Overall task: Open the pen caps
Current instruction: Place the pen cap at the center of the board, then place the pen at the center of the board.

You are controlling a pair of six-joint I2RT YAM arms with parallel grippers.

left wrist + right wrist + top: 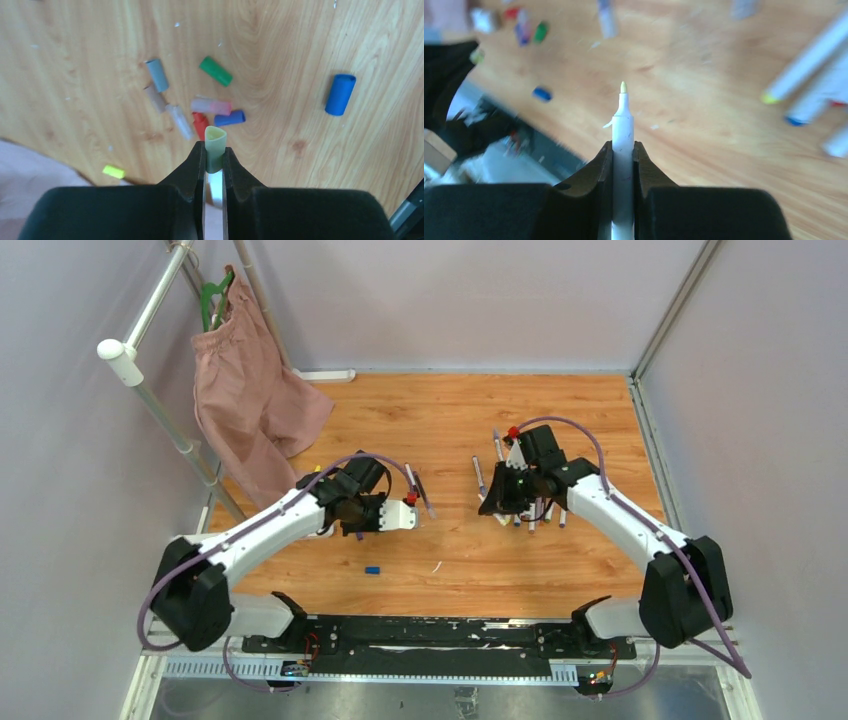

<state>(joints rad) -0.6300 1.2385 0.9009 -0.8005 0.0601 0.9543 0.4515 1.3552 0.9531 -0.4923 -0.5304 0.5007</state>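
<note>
Pale green cap (215, 142) sits pinched in the left gripper (215, 152), jaws pressed tight on it, open end up, lifted clear of the table (300, 30). Right under it is a scatter of loose caps (211, 106): grey, green, pink, red, small blue, a clear one, a yellow one off to the left by the pink cloth (25, 170), and a bigger blue cap (340, 94) well apart on the right. None of these has a pen in it, so they count as done. Right gripper (623, 149) is clamped on a white pen (623, 117), barrel upright between the fingers, with a bare yellow tip (623, 88) and no cap on. Likely the pen the green cap goes with, though the colours only roughly match. Top view shows the two arms apart, left over the cap pile, right over a bunch of pens (480, 478) lying near its gripper. In the right wrist view some of those pens (809, 60) show yellow and blue ends, but it is too blurred to tell cap from end plug. Judgement: task well along, roughly ten caps off including the held one. Left to do: drop the green cap on the pile, put down the bare pen, then check the remaining pens and pull any caps left on.
</note>
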